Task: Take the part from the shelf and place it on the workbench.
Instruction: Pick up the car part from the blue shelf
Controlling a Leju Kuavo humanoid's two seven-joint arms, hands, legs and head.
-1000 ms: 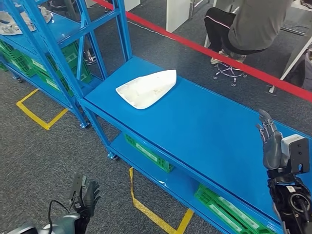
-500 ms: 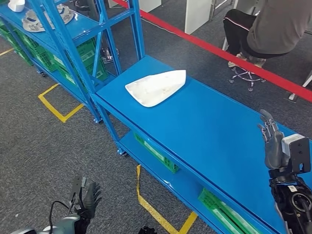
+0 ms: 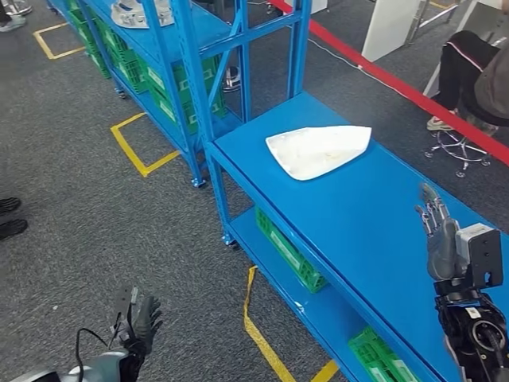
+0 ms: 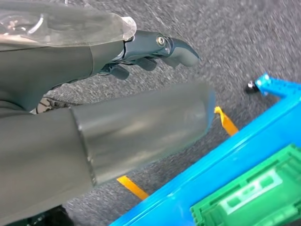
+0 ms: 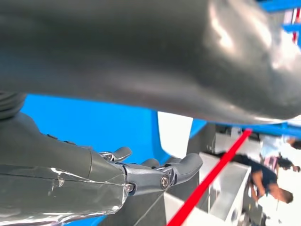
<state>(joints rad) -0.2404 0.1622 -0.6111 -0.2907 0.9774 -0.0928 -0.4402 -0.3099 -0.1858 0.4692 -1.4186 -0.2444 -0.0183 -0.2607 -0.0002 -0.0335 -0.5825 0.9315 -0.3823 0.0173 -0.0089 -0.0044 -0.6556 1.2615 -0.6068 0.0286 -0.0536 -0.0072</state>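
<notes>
step: part judged already laid on blue table | left robot hand and right robot hand seen empty, fingers apart | next: a further shelf part is to be approached

A white part lies flat on the blue workbench (toward its shelf-side end).
</notes>
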